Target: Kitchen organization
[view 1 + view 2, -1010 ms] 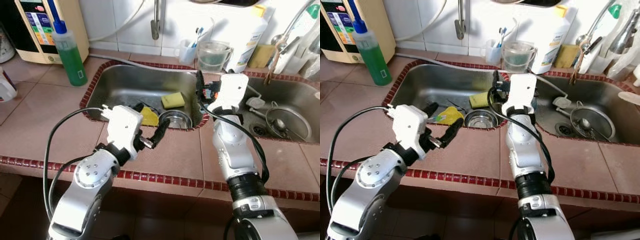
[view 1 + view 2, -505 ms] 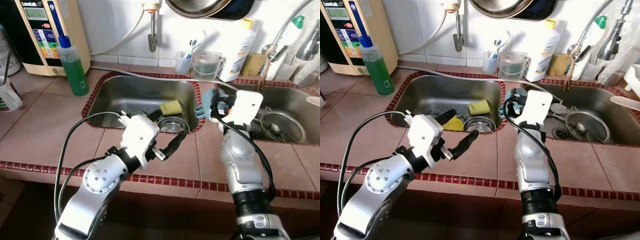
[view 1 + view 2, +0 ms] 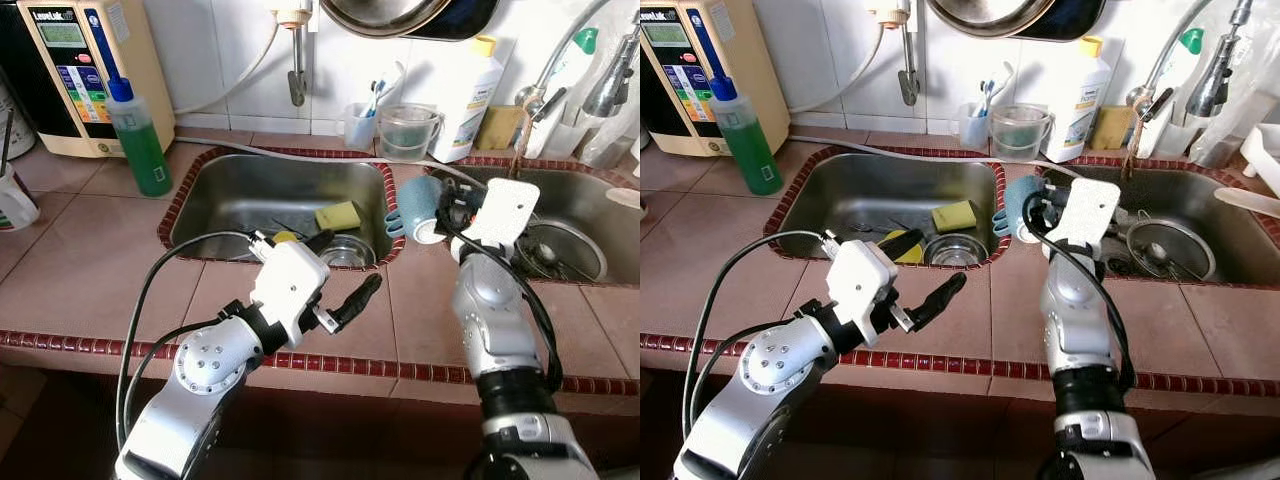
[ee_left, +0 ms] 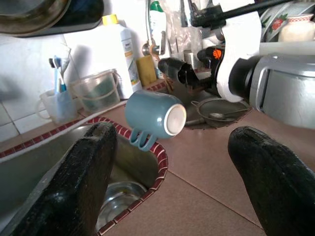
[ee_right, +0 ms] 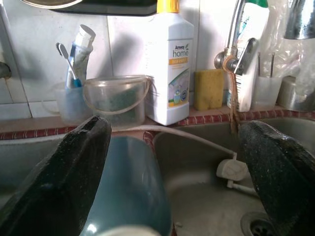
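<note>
A blue mug [image 3: 412, 208] lies on its side on the tiled divider between the two sinks, handle pointing down. My right gripper [image 3: 443, 203] is open beside it, and in the right wrist view the mug [image 5: 129, 187] sits low between the fingers [image 5: 74, 167]. The left wrist view shows the mug [image 4: 153, 115] on the divider with its pale end facing the camera. My left gripper [image 3: 345, 266] is open and holds nothing, above the counter in front of the left sink [image 3: 215, 190].
In the left sink lie a steel bowl [image 3: 345, 250] and a yellow sponge [image 3: 338, 214]. The right sink holds a strainer [image 3: 562, 250]. A green soap bottle [image 3: 138, 135], a plastic pitcher [image 3: 405, 130] and a white detergent bottle [image 3: 470, 85] stand along the back.
My right gripper has come down slightly and moved over the divider. The camera has shifted upward, and the left gripper stays open.
</note>
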Controlling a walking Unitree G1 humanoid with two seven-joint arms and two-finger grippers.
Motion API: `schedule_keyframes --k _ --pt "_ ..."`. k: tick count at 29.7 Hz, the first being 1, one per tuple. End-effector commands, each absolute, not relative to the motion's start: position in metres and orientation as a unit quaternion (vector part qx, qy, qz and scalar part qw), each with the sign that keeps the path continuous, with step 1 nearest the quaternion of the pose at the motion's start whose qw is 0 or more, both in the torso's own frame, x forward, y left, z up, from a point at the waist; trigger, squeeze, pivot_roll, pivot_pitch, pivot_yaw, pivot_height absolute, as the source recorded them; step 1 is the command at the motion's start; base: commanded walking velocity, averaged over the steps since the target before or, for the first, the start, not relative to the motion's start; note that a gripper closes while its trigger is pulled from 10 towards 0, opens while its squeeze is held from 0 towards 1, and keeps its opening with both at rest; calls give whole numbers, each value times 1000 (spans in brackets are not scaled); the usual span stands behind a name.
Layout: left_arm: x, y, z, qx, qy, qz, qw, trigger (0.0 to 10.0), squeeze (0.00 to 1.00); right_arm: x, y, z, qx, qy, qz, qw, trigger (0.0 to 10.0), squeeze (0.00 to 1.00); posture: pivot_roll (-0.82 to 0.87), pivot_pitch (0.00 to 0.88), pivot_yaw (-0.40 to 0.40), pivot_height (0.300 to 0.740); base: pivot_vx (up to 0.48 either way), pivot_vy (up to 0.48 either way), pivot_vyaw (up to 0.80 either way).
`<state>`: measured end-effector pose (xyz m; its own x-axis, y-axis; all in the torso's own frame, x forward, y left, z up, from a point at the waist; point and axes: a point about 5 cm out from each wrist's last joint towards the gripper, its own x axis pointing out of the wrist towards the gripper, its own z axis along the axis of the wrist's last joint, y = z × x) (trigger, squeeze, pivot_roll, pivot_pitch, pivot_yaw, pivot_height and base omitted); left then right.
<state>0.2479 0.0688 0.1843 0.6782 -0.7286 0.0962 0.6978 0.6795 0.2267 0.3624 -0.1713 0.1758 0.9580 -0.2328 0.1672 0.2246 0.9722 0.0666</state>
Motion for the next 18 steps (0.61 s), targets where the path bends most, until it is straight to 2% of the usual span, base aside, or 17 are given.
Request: schedule_keyframes --k 1,18 --pt "246 67 185 90 -90 -392 911 10000 0 365 -176 176 25 -87 -118 989 10000 0 -150 61 30 740 0 0 0" --pt "231 68 184 81 -71 -387 916 10000 0 378 -176 173 20 -68 -96 993 10000 0 -120 118 21 740 0 0 0"
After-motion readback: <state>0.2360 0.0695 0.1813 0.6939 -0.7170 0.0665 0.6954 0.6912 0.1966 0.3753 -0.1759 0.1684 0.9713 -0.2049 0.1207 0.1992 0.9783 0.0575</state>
